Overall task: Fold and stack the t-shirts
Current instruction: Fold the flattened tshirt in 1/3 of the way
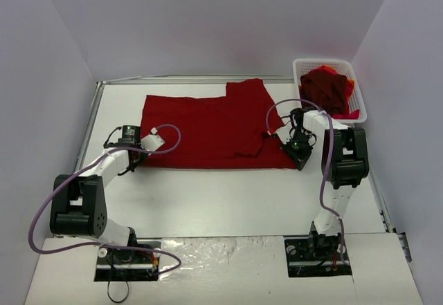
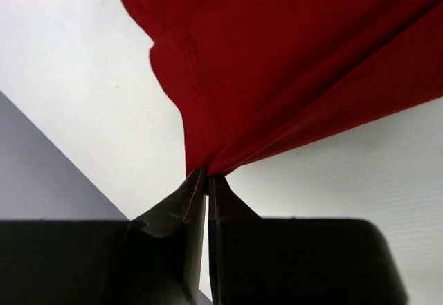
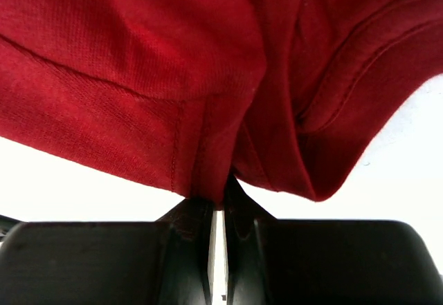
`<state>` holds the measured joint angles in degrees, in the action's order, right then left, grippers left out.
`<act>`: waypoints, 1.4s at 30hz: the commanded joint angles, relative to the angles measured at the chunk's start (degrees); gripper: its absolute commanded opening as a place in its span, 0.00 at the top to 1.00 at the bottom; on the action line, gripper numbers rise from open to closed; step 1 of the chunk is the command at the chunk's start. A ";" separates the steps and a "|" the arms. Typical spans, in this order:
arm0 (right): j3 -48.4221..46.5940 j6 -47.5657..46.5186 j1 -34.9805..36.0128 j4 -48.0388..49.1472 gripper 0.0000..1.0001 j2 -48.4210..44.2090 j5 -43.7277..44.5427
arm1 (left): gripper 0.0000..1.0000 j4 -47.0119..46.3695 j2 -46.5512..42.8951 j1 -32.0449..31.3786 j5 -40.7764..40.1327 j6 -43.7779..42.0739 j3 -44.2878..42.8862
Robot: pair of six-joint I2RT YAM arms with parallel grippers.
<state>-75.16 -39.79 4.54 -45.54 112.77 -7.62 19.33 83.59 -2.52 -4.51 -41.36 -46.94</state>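
A dark red t-shirt (image 1: 211,128) lies spread across the middle of the white table, with a part folded over at its right. My left gripper (image 1: 136,154) is at its near left corner, shut on the cloth (image 2: 277,77), which pulls taut from the fingertips. My right gripper (image 1: 299,154) is at its near right corner, shut on a bunched hem (image 3: 173,111). More t-shirts (image 1: 327,92), dark red with a bit of orange, are heaped in the basket.
A white mesh basket (image 1: 356,87) stands at the back right against the wall. Grey walls close the table on three sides. The table's raised rim (image 1: 93,111) runs along the left.
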 commanded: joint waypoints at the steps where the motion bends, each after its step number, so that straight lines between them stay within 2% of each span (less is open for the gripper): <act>1: 0.62 -1.34 -1.63 -3.06 1.00 0.61 2.53 | 0.98 1.41 -0.01 1.03 -2.35 -0.74 0.88; 10: -0.25 -0.73 -0.67 -3.68 0.99 1.05 1.11 | 0.97 2.64 1.92 0.33 -1.20 -0.38 2.73; 12: -0.43 -0.81 -0.49 -4.29 0.90 0.78 0.41 | 0.98 2.64 2.28 -0.11 -1.20 0.23 2.82; 15: -0.61 -0.81 -0.23 -4.82 0.82 0.08 -0.03 | 0.97 2.38 2.72 -0.29 -1.81 0.93 2.73; 18: -1.13 -1.08 0.12 -6.23 0.75 -0.80 -0.20 | 0.94 3.78 2.72 -0.55 -2.17 1.11 1.68; 20: -1.57 -1.17 0.21 -7.19 0.73 -1.84 -0.21 | 0.94 5.10 1.84 -0.46 -2.34 1.02 0.54; 23: -2.62 -1.78 0.39 -9.47 0.69 -3.51 -1.78 | 0.86 7.99 -0.17 -0.46 -1.73 0.85 -1.31; 24: -2.98 -2.22 0.47 -10.18 0.67 -4.04 -2.05 | 0.80 8.96 -0.71 -0.55 -1.55 0.85 -1.92; 27: -4.56 -2.66 0.74 -12.46 0.66 -6.24 -2.40 | 0.73 12.83 -3.43 -0.64 -0.50 0.85 -4.56; 30: -7.10 -4.06 0.74 -16.67 0.64 -8.43 -3.63 | 0.62 16.16 -7.02 -0.73 -0.32 0.85 -6.76; 37: -15.36 -3.54 2.40 -19.68 0.62 -11.96 -4.95 | 0.56 18.11 -10.99 -0.73 1.26 4.17 -11.24; 39: -16.33 -2.31 3.37 -17.49 0.68 -11.87 -6.18 | 0.56 16.45 -10.91 -0.73 1.61 6.72 -12.21; 42: -17.30 -0.65 6.53 -15.29 0.70 -9.68 -8.11 | 0.56 15.74 -9.59 -0.81 3.80 11.47 -13.61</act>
<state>-91.42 -42.02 8.34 -59.27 102.50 -12.86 34.28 73.89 -3.01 -3.03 -35.40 -57.69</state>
